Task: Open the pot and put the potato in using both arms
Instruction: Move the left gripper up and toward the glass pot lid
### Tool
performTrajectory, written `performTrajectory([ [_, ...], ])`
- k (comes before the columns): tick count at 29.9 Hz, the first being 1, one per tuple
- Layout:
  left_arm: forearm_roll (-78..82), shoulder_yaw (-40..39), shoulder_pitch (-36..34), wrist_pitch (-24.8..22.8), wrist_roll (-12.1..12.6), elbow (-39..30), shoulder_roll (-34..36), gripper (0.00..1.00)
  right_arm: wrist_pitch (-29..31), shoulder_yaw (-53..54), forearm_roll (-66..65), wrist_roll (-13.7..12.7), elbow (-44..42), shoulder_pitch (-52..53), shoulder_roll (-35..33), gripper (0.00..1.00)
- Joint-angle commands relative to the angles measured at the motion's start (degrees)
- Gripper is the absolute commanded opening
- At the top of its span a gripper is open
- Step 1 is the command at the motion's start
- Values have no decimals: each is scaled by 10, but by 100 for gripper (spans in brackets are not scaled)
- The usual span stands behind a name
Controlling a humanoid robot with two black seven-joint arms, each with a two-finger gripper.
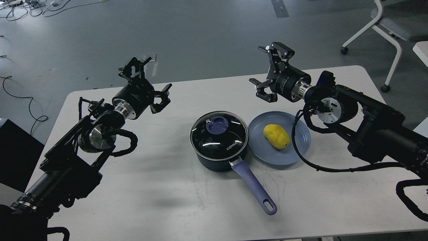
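Navy saucepan [219, 147] sits mid-table with its glass lid [219, 131] still on, blue knob [217, 124] up top, long handle pointing toward the robot. The yellow potato [276, 136] is parked on the blue-grey plate [264, 152] just right of the pot, so nothing's started yet. Both arms hang above the white table [140, 187], well clear of everything. Left gripper [147, 80] and right gripper [267, 72] both have their jaws spread, empty. Makes sense as a ready pose: my guess is left goes for the knob, right grabs the potato since it's on that side.
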Motion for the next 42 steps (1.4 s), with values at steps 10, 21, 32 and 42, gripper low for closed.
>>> performTrajectory([
  [10, 0, 1, 11, 2, 0, 0, -32, 99, 64, 52, 4, -8, 17, -40, -43, 100],
  [21, 3, 11, 11, 0, -2, 6, -40, 99, 62, 54, 19, -9, 26, -36, -57, 100],
  [32, 97, 13, 16, 6, -16, 11, -51, 99, 51, 14, 17, -8, 22, -8, -70, 100],
  [42, 99, 20, 4, 79, -26, 13, -77, 99, 30, 14, 14, -7, 16, -7, -63, 100],
])
